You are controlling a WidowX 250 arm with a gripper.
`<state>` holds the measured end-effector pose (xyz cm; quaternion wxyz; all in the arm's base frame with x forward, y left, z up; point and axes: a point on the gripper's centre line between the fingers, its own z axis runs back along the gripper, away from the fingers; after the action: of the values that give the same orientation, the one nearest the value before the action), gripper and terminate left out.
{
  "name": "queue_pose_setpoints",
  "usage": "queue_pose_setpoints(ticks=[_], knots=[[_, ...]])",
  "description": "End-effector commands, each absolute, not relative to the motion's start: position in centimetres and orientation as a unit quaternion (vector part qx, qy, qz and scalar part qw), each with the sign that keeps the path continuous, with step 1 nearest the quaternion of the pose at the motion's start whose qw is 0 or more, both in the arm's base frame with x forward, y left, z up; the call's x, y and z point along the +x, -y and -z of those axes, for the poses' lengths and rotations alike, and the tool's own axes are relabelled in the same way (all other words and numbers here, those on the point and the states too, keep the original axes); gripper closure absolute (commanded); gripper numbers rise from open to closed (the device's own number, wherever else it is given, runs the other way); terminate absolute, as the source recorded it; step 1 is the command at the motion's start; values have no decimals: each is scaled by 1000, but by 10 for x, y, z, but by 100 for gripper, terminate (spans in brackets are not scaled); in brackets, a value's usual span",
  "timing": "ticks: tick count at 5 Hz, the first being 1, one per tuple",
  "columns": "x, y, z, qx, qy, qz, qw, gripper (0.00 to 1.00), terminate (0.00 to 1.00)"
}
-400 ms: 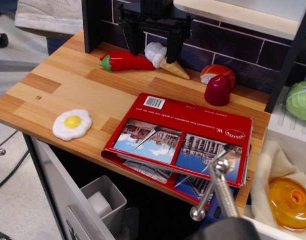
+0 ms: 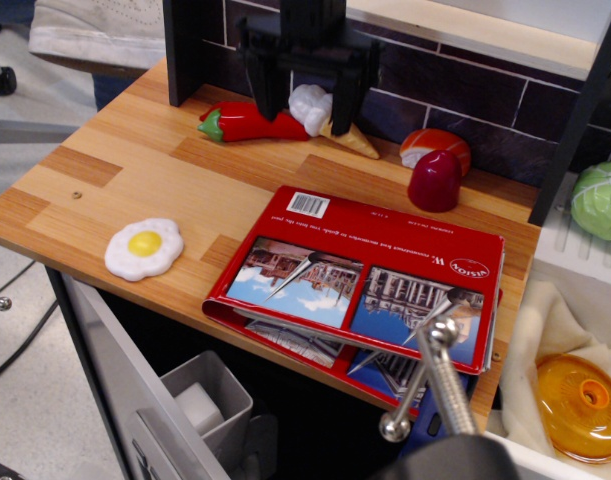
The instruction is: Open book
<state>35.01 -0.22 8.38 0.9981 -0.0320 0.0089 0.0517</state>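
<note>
The book (image 2: 370,280) lies shut and flat on the wooden table (image 2: 135,170), at the front right. Its red cover faces up with two building photos and a white barcode label, and its near edge hangs over the table's front edge. My black gripper (image 2: 307,122) hangs at the back of the table, well behind the book. It is open and holds nothing. Its fingers (image 2: 266,95) stand on either side of the toy ice cream cone (image 2: 325,117).
A red toy chili (image 2: 247,122) lies by the gripper. A toy fried egg (image 2: 143,247) lies at the front left. A salmon sushi (image 2: 437,145) and a dark red dome (image 2: 434,181) sit behind the book. A metal rod (image 2: 425,375) rises in front. A cabbage (image 2: 599,200) and an orange lid (image 2: 583,405) are at the right.
My gripper has come slightly lower and nearer, still open. The book and toys have not moved.
</note>
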Motion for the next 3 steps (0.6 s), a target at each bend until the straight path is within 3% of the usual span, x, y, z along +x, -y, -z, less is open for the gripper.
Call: queue_pose_setpoints(ticks=[1,2,3], knots=[[331,64,-118,-4,15,-80,997,0,0],[325,93,-118,11,30,-89,995,0,0],[332,116,-110,63,32,-134,988,0,0]])
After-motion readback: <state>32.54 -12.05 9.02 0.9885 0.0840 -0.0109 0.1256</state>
